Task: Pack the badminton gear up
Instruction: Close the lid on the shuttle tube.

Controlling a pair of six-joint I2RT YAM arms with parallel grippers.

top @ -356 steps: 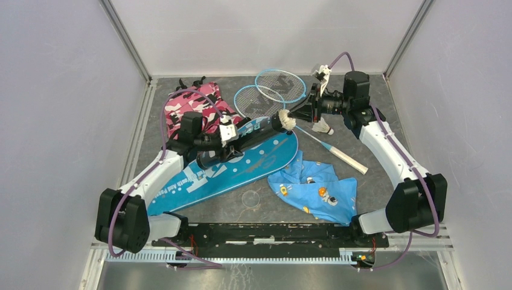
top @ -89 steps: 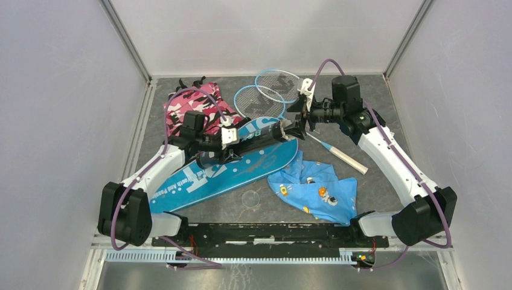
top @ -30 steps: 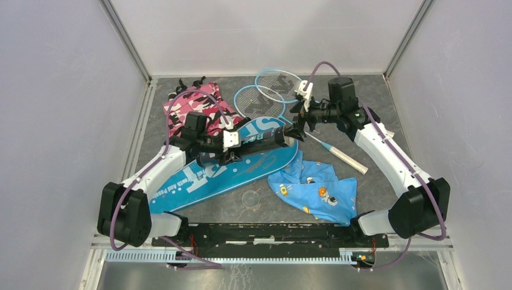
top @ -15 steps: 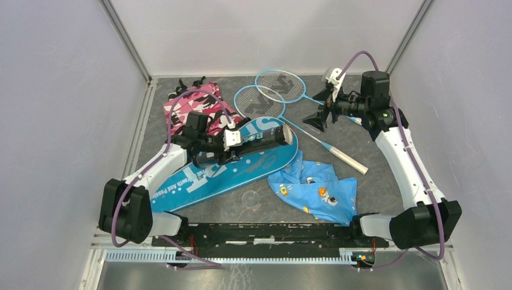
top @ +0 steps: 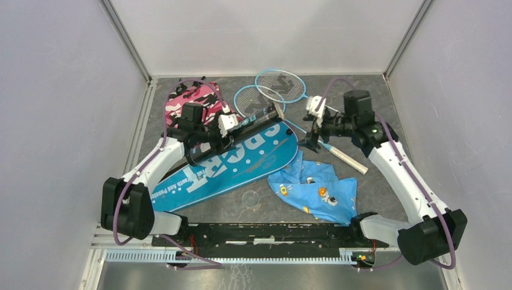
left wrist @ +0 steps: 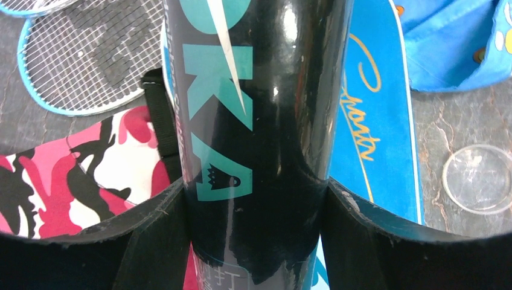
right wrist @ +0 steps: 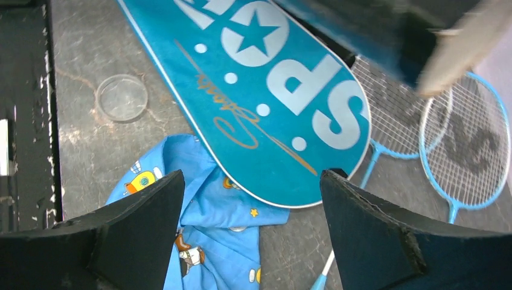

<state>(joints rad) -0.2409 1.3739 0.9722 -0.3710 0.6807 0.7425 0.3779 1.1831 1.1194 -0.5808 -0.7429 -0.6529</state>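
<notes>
My left gripper (top: 222,134) is shut on the black tube (top: 241,130), which slants above the blue SPORT cover (top: 241,166) with its far end raised toward the racquets. In the left wrist view both fingers (left wrist: 154,226) press the tube (left wrist: 259,121) at its sides. Two light-blue racquets (top: 265,99) lie at the back, one white handle (top: 351,162) reaching right. My right gripper (top: 312,140) hangs open and empty just right of the tube's far end. In its own view, the right gripper (right wrist: 252,181) is above the cover's tip (right wrist: 272,90) and the blue cloth.
A pink camouflage bag (top: 188,103) lies back left, behind my left arm. A blue cartoon-print cloth (top: 314,188) is crumpled front right. A clear round lid (top: 250,198) rests on the mat near the front. Grey walls close in both sides.
My right gripper left the tube's mouth, swung out to the back right, then came back down beside the racquet shaft. My left gripper turned the tube's far end toward the back.
</notes>
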